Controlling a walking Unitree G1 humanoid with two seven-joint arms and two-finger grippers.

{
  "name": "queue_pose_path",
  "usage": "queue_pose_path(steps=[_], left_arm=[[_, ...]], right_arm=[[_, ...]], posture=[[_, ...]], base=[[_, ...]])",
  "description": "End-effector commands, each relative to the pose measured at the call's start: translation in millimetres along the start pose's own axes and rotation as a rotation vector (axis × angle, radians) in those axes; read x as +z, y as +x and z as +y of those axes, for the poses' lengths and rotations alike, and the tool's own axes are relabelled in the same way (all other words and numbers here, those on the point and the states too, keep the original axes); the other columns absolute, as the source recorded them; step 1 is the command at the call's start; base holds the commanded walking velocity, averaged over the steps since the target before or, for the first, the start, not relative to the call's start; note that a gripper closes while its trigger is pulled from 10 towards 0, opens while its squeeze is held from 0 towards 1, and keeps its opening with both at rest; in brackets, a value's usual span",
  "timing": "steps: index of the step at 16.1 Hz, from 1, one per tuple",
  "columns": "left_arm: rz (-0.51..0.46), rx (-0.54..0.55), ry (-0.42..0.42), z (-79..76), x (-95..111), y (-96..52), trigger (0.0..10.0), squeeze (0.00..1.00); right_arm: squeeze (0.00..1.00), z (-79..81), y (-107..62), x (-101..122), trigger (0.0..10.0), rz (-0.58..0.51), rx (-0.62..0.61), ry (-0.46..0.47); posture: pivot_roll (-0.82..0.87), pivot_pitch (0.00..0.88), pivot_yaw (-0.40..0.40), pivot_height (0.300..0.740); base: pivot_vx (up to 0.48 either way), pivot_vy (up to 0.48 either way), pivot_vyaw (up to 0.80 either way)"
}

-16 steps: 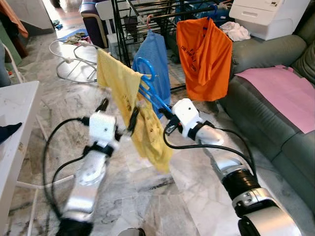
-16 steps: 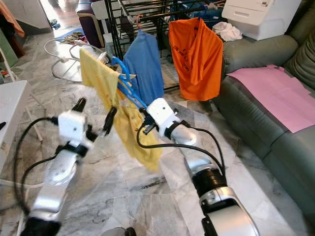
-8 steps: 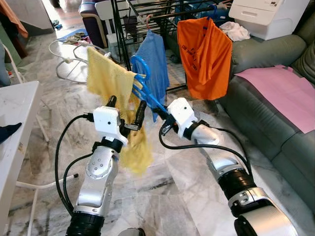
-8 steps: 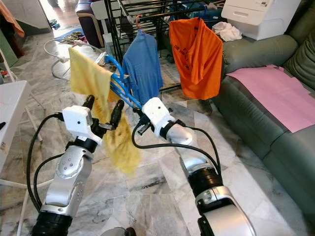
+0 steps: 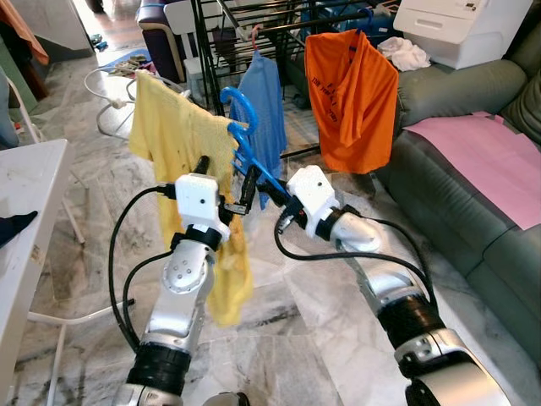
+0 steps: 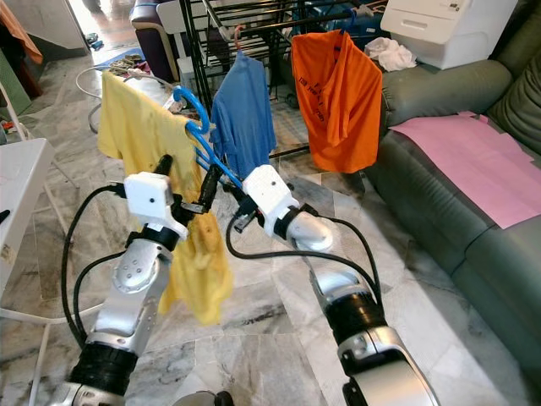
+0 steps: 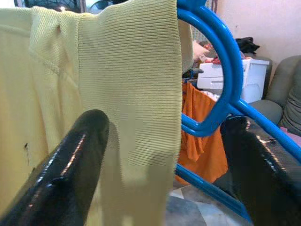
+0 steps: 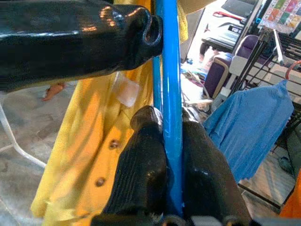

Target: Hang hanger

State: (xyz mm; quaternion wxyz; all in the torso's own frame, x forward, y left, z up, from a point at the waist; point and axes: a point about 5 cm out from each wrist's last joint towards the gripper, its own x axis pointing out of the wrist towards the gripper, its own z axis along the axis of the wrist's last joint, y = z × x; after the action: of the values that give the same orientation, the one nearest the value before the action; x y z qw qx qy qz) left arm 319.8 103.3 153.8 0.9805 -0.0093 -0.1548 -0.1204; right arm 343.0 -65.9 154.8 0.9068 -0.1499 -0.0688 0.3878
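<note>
A blue plastic hanger (image 5: 239, 108) carries a yellow shirt (image 5: 173, 135) that hangs down in front of me. My right gripper (image 5: 277, 196) is shut on the hanger's lower bar; in the right wrist view its fingers (image 8: 141, 169) pinch the blue bar (image 8: 169, 70). My left gripper (image 5: 226, 176) is open just below the hook. Its two fingers (image 7: 70, 179) stand wide apart on either side of the shirt's shoulder (image 7: 131, 94) and the hanger's hook (image 7: 225, 70). Behind stands a black drying rack (image 5: 211, 51).
A blue shirt (image 5: 266, 101) and an orange shirt (image 5: 351, 93) hang on the rack. A grey sofa (image 5: 456, 211) with a pink cloth (image 5: 482, 152) is at the right. A white table (image 5: 25, 203) stands at the left and a white wire hoop (image 5: 118, 106) lies on the marble floor.
My left gripper has moved right until it straddles the shirt's shoulder at the hanger. The yellow shirt has swung left and spread out. My right gripper has kept its hold.
</note>
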Motion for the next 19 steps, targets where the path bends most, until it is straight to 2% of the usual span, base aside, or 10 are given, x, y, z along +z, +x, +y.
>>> queue_pose_path(steps=[1, 6, 9, 10, 11, 12, 15, 16, 17, 19], left_arm=[[-0.011, 0.068, 0.009, 13.0, 3, 5.8, 0.0, 0.0], [-0.017, 0.116, 0.057, 26.1, 3, 14.9, 0.0, 0.0], [-0.032, 0.121, 0.044, 26.1, 6, 17.4, 0.0, 0.0], [-0.038, 0.116, 0.034, 22.9, 7, 17.4, 5.8, 0.0], [-0.044, 0.111, 0.023, 19.7, 9, 15.7, 10.0, 0.0], [-0.049, 0.12, 0.024, 19.4, 9, 11.6, 10.0, 1.0], [-0.002, 0.147, 0.041, 25.7, -1, -5.1, 10.0, 1.0], [0.006, 0.151, 0.042, 26.5, -3, -7.1, 10.0, 0.63], [0.02, 0.158, 0.048, 28.7, -6, -12.7, 10.0, 0.0], [0.032, 0.17, 0.051, 30.1, -5, -15.2, 10.0, 0.0]], right_arm=[[0.0, 3.1, 0.2, 14, 0.0, -0.076, 0.026, -0.003], [0.0, 9.7, -3.2, 15, 0.0, -0.07, 0.058, 0.009], [0.0, 11.7, -3.2, 15, 0.0, -0.067, 0.069, 0.009], [0.0, 12.1, -3.1, 15, 0.0, -0.063, 0.071, 0.006], [0.0, 11.6, -3.2, 13, 0.0, -0.057, 0.072, -0.001], [0.0, 10.8, -3.9, 13, 0.0, -0.05, 0.078, -0.016], [0.0, 4.4, -10.6, 10, 0.0, -0.019, 0.165, -0.143], [0.0, 0.7, -11.2, 10, 0.0, -0.015, 0.161, -0.149], [0.0, -14.9, -16.7, 9, 0.0, 0.016, 0.159, -0.206], [0.0, -26.5, -23.7, 8, 0.0, 0.043, 0.175, -0.247]], posture=[[-0.06, 0.024, 0.067, 0.74], [-0.06, 0.024, 0.069, 0.74], [-0.06, 0.024, 0.068, 0.74], [-0.06, 0.024, 0.068, 0.74], [-0.06, 0.024, 0.068, 0.74], [-0.05, 0.026, 0.069, 0.74], [-0.06, 0.026, 0.066, 0.74], [-0.06, 0.026, 0.066, 0.74], [-0.06, 0.024, 0.055, 0.74], [-0.06, 0.023, 0.05, 0.74]], base=[[0.0, 0.0, 0.0], [0.0, 0.0, 0.0], [0.0, 0.0, 0.0], [0.0, 0.0, 0.0], [0.0, 0.0, 0.0], [0.0, 0.0, 0.0], [0.0, 0.0, 0.0], [0.0, 0.0, 0.0], [0.0, 0.0, 0.0], [0.0, 0.0, 0.0]])
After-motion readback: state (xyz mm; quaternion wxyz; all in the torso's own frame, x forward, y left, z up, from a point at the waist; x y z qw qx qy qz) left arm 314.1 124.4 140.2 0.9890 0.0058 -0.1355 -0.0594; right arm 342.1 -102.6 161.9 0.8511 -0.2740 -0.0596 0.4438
